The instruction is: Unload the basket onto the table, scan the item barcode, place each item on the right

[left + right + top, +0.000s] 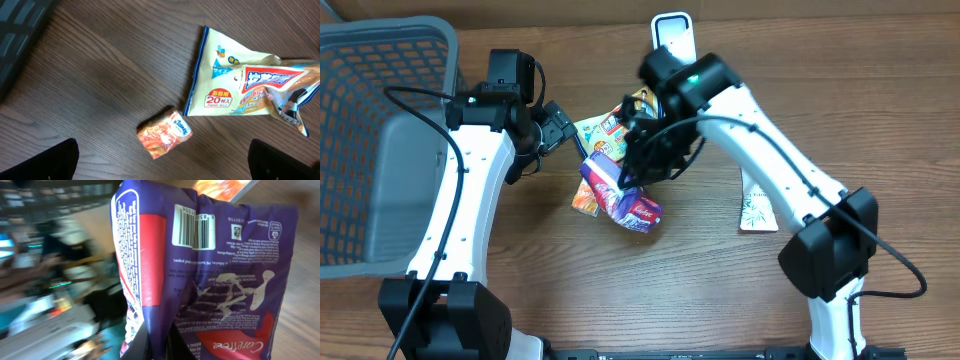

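While our right gripper [632, 165] pinches the purple pack [215, 280] by one edge, our left gripper [556, 127] hangs, jaws spread wide, above open table [100, 75] wood.

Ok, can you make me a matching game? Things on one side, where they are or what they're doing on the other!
1. purple plastic packet with a barcode
2. small orange tissue pack
3. grey mesh basket
4. left claw

A. wide open, empty
B. pinched in the right claw
C. at the left edge
D. lying on the table beside a pale yellow pouch

Pairs: 1-B, 2-D, 3-C, 4-A.
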You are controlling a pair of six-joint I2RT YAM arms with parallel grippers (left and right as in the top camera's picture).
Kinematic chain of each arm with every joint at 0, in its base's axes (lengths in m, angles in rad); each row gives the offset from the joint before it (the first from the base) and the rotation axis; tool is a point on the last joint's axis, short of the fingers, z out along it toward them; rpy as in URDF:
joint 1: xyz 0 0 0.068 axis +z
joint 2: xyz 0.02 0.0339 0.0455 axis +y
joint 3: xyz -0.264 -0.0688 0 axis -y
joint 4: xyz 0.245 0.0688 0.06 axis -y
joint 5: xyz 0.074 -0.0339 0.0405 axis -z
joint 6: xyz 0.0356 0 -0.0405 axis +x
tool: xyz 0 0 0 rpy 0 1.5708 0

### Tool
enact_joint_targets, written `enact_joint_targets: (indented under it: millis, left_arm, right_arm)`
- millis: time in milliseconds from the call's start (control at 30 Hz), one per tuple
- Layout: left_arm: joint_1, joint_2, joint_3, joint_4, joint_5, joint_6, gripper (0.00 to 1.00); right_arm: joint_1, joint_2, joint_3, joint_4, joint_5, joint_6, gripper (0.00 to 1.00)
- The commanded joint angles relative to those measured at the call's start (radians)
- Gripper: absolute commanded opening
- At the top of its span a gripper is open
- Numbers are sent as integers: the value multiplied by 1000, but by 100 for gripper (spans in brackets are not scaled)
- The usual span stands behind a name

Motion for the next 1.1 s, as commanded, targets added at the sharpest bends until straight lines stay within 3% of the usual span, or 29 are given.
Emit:
enact_joint_targets:
  millis: [0, 267, 333, 433, 600, 700, 767, 900, 967, 1067]
  left_arm:
    - [4, -9, 17, 1, -16, 19, 100]
    - [4, -9, 17, 1, -16, 19, 100]
    - [4, -9, 17, 1, -16, 19, 100]
    - [4, -9, 17, 1, -16, 19, 100]
    - [4, -9, 17, 1, -16, 19, 100]
    - [4, -9, 17, 1, -16, 19, 100]
    - [4, -9, 17, 1, -16, 19, 100]
    - [4, -9, 17, 1, -16, 19, 100]
    - [4, -9, 17, 1, -16, 19, 100]
    - [4, -9, 17, 1, -16, 19, 100]
  right_arm:
    - [-66, -27, -129, 36, -308, -97, 4]
    - [-192, -27, -567, 360, -418, 16, 4]
    - [-243, -27, -620, 413, -327, 58, 5]
    - [-308, -28, -623, 400, -39, 127, 11]
    - [-365, -32, -573, 320, 237, 133, 24]
    - [-370, -42, -441, 196, 398, 106, 36]
    - [-358, -45, -330, 103, 441, 57, 49]
    - [-330, -45, -202, -14, 447, -59, 62]
    - [-294, -45, -187, -64, 447, -137, 81]
    - [-249, -45, -241, -36, 454, -164, 88]
